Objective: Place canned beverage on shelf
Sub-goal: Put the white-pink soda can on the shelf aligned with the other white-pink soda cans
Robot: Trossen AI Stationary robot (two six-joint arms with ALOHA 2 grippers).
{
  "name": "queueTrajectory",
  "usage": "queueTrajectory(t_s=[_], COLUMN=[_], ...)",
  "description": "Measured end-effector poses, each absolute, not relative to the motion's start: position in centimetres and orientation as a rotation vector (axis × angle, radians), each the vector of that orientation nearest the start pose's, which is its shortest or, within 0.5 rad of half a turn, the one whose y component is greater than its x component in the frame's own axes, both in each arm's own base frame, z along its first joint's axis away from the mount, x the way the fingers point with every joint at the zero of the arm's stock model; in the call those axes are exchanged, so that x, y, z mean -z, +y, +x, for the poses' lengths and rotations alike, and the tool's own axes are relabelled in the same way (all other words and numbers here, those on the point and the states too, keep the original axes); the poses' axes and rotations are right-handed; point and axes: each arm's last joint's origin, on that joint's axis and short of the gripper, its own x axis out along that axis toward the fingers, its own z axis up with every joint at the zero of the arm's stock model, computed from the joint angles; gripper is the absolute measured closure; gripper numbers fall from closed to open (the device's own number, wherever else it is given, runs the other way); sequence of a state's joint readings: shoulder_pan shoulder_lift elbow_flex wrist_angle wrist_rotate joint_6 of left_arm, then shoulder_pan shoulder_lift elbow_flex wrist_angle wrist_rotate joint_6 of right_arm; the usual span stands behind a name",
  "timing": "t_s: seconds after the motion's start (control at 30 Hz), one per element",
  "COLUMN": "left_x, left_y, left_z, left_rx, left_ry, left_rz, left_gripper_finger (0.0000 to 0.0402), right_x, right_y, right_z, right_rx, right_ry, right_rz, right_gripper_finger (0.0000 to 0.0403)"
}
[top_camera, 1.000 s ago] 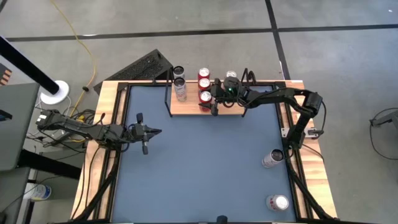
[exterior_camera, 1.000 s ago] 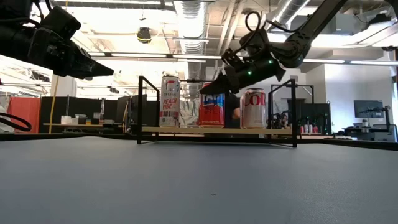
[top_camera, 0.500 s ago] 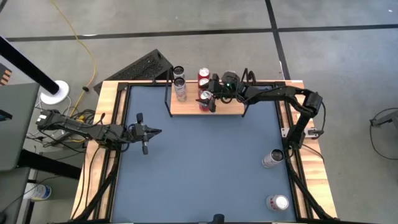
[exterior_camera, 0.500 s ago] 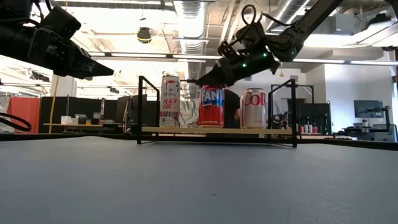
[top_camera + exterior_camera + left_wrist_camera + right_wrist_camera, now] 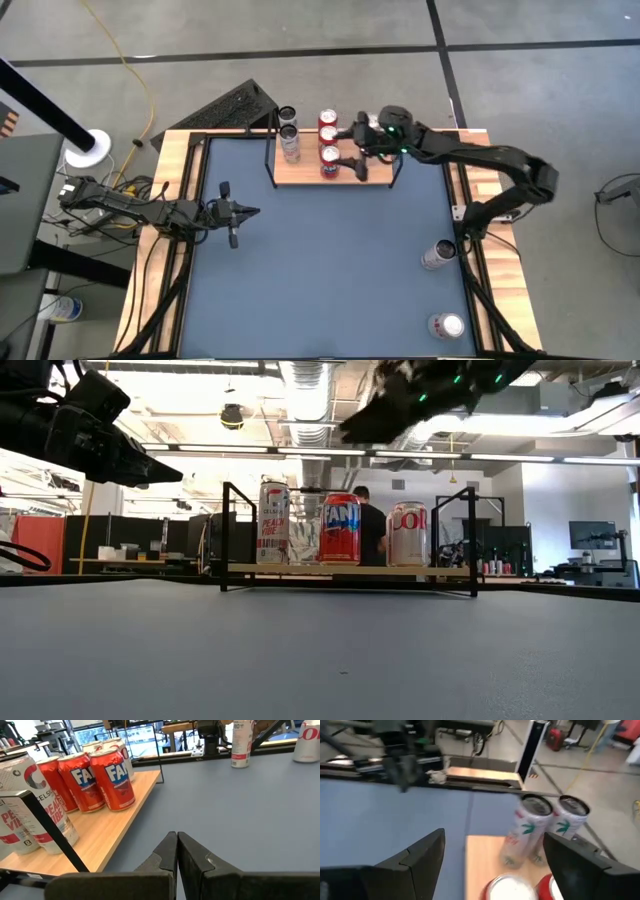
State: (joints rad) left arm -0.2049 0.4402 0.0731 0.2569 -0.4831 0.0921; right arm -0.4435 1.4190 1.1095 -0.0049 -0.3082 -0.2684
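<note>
The shelf (image 5: 330,170) stands at the table's far edge, carrying red cans (image 5: 328,155) and slim white cans (image 5: 289,140). The right gripper (image 5: 357,150) hovers above it, jaws spread, empty. The left gripper (image 5: 245,211) waits well apart, jaws pressed together.

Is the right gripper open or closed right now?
Open: the right gripper shows its fingers spread wide with nothing between them, above the shelf.
</note>
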Motion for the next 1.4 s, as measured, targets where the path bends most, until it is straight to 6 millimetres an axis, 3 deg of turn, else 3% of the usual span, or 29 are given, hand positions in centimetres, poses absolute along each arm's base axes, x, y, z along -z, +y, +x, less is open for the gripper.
queueTrajectory(t_s=[0.37, 0.5, 0.63, 0.83, 1.1, 1.3, 1.4], left_x=[-17.0, -16.9, -16.9, -16.8, -17.8, -20.1, -20.5], left_y=[-1.2, -1.2, -1.2, -1.2, -1.0, -1.2, -1.1], left_z=[12.4, 12.4, 12.4, 12.4, 12.5, 11.9, 11.4], left_rx=[-0.27, -0.269, -0.269, -0.269, -0.285, -0.01, 0.028], left_ry=[0.159, 0.163, 0.165, 0.172, 0.035, -0.162, -0.205], left_rz=[0.136, 0.138, 0.142, 0.137, -0.176, -0.11, -0.113], left_gripper_finger=[0.0401, 0.0401, 0.0402, 0.0402, 0.0401, 0.0401, 0.0401], right_x=[-35.9, -36.7, -37.1, -36.0, -33.6, -31.3, -30.9], right_y=[-3.7, -0.9, 1.2, 2.5, 2.3, 3.1, 3.8], right_z=[23.6, 21.1, 18.6, 16.4, 14.6, 14.3, 14.3], right_rx=[-0.124, -0.173, -0.072, 0.155, 0.481, 0.493, 0.447], right_ry=[0.415, 0.624, 0.884, 1.112, 1.324, 1.413, 1.454], right_rz=[0.055, 0.137, 0.178, 0.22, 0.358, 0.387, 0.376], right_gripper_finger=[0.0074, 0.0074, 0.0074, 0.0074, 0.0074, 0.0074, 0.0074])
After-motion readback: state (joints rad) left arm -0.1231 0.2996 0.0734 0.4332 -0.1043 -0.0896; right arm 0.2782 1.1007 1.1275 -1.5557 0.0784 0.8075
